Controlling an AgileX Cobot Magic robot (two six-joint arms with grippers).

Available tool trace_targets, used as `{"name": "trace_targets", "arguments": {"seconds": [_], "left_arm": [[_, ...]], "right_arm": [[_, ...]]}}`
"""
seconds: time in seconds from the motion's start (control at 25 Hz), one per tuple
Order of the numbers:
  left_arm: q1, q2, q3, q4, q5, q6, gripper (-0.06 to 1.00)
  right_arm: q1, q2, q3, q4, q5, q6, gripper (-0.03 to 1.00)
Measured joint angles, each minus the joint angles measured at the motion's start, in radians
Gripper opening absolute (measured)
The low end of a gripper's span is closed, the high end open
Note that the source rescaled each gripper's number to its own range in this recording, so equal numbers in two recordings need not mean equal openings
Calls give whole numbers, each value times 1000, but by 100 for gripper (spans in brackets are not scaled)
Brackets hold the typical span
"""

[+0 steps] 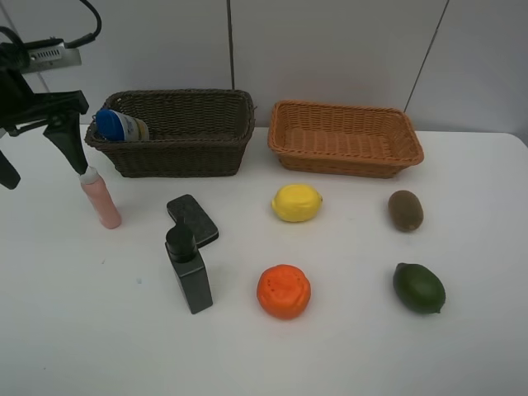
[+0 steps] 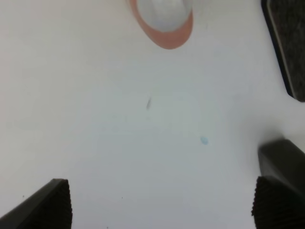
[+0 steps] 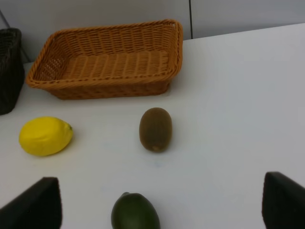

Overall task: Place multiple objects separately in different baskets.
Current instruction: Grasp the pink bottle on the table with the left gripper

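Observation:
The white bottle with a blue cap (image 1: 120, 125) lies in the dark brown basket (image 1: 206, 157). My left gripper (image 1: 43, 167) hangs open at the table's left edge, one finger just above the upright pink tube (image 1: 101, 198). In the left wrist view the gripper (image 2: 162, 205) is open over bare table, with the tube's top (image 2: 164, 24) ahead and the flat black case (image 2: 286, 43) to the side. The black case (image 1: 192, 219) and black pump bottle (image 1: 190, 271) stand nearby. The right gripper (image 3: 161, 205) is open, facing the kiwi (image 3: 155, 129), lemon (image 3: 45, 136), green fruit (image 3: 135, 212) and orange basket (image 3: 109, 62).
The orange-tan basket (image 1: 345, 157) holds nothing. On the white table lie the lemon (image 1: 296, 202), the orange (image 1: 283, 291), the kiwi (image 1: 405, 209) and the dark green fruit (image 1: 419, 287). A grey wall closes off the back. The right arm is out of the high view.

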State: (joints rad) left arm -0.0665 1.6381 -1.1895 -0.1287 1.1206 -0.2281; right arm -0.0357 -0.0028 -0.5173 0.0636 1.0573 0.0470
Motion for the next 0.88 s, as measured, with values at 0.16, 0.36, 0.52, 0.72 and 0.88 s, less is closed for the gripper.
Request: {"name": "trace_targets", "arguments": {"seconds": [0.16,0.36,0.52,0.72,0.88], "left_arm": [[0,10,45,1,-112,-13,97],[0,91,50,-3,-218,-22,97],[0,176,50,-7,-302,-23,97],[0,249,50,-7,-388,-23,97],[0,285,50,-7,-412,-23,96]], "right_arm": [[0,0,0,0,0,0,100],[0,0,0,0,0,0,100],[0,0,0,0,0,0,100],[0,0,0,0,0,0,100],[0,0,0,0,0,0,100]]}}
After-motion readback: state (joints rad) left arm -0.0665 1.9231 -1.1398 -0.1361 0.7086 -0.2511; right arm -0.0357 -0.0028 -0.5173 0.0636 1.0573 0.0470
